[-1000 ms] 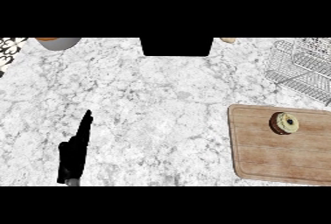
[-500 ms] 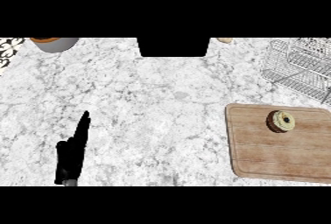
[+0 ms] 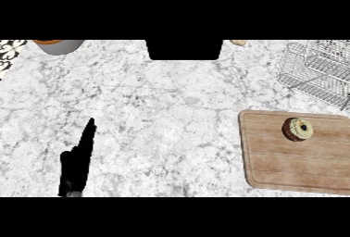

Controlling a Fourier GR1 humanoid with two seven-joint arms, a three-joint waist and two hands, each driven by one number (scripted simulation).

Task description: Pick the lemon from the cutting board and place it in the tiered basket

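Head view shows a marble counter (image 3: 171,115) spanning the scene. On its right side lies the wooden cutting board (image 3: 294,162). A wire tiered basket (image 3: 318,69) sits beyond it at upper right. Left hand (image 3: 77,162) rests at lower left, fingers straight, holding nothing. Lemon (image 3: 298,129) lies on the board's upper part, well apart from the hand.

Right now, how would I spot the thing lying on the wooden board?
Look to the right side of the marble counter for the wooden cutting board. Near its top edge lies a small round pale-yellow lemon with a dark spot at its centre. It is the only thing on the board; the wire basket stands behind.
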